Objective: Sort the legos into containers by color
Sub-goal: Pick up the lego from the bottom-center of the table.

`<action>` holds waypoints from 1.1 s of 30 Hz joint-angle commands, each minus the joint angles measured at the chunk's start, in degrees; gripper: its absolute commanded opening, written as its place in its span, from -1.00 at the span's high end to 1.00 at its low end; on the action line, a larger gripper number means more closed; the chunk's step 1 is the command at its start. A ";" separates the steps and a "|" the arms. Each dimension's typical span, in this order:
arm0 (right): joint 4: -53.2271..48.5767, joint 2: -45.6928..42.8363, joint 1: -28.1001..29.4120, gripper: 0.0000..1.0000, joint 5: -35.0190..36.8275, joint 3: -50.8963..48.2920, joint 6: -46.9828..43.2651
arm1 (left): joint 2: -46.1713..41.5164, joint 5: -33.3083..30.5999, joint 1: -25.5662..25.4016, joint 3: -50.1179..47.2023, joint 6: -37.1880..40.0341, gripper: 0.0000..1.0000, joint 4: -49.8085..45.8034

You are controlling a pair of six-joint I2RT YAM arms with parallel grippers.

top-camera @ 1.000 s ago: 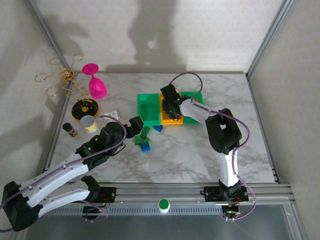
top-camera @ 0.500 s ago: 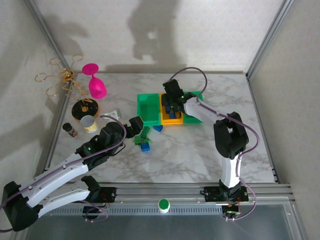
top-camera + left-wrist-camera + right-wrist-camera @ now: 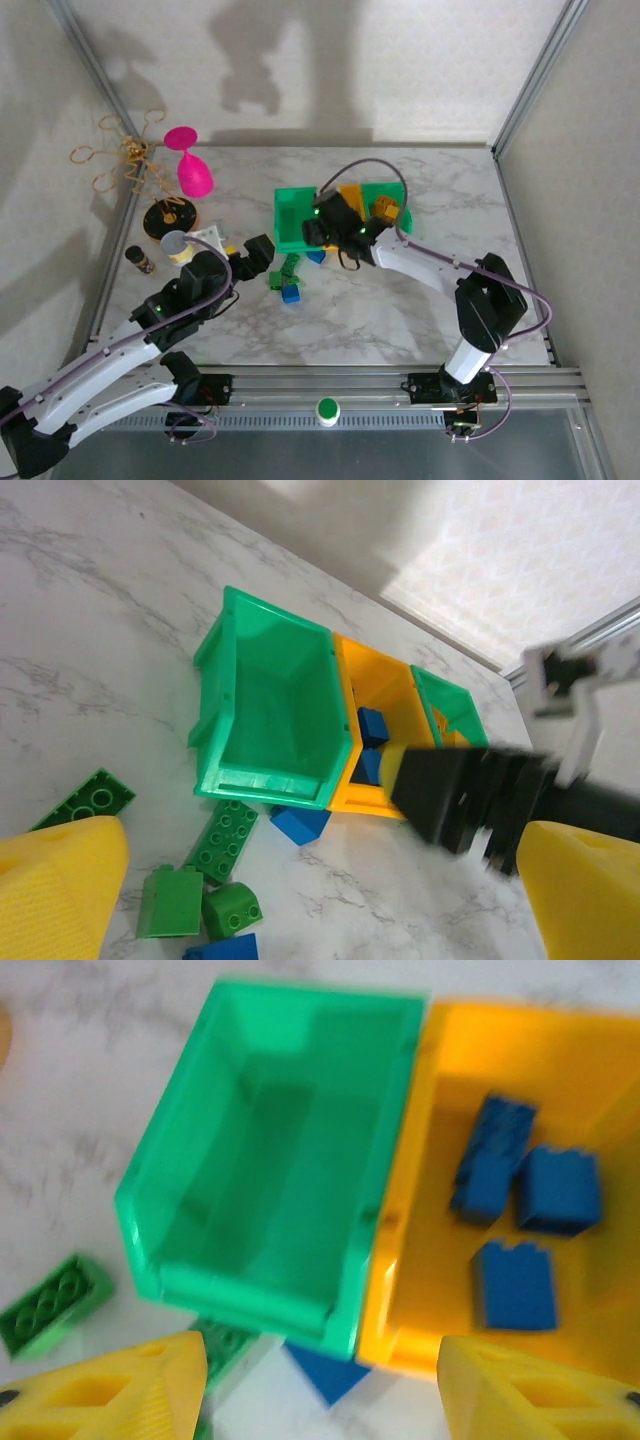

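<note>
**Three blue bricks (image 3: 555, 1190) binned, more to sort**
My right pincer (image 3: 325, 1385), apart and empty, hangs above the orange bin (image 3: 395, 1300) holding them; green bricks (image 3: 225, 840) and another blue brick (image 3: 300, 823) lie beside it on the table (image 3: 100, 630).

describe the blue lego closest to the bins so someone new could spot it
On the marble table, find the empty green bin on the left of the row and the orange-yellow bin beside it. The blue lego lies at their near walls, at the seam between them. The other loose blue lego sits farther off, beyond the green legos.
</note>
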 commanded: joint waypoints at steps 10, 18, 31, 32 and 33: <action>0.59 4.01 13.02 -0.44 -1.19 -3.92 15.89 | -7.44 -3.04 0.57 -1.92 -3.15 -0.99 -9.63; -0.64 9.28 16.96 -0.49 -0.12 -2.94 22.67 | -9.39 -4.02 0.57 -2.00 -3.16 -0.99 -12.23; -2.81 13.51 17.48 -0.20 3.50 -0.02 21.45 | -9.92 -4.41 0.57 -2.67 -3.63 -0.99 -11.93; -2.68 13.61 17.44 -0.18 3.45 -0.01 21.39 | -9.95 -4.37 0.57 -2.79 -3.51 -0.99 -11.87; -2.58 13.70 17.48 -0.15 3.47 0.01 21.30 | -9.97 -4.29 0.57 -2.75 -3.51 -0.99 -11.74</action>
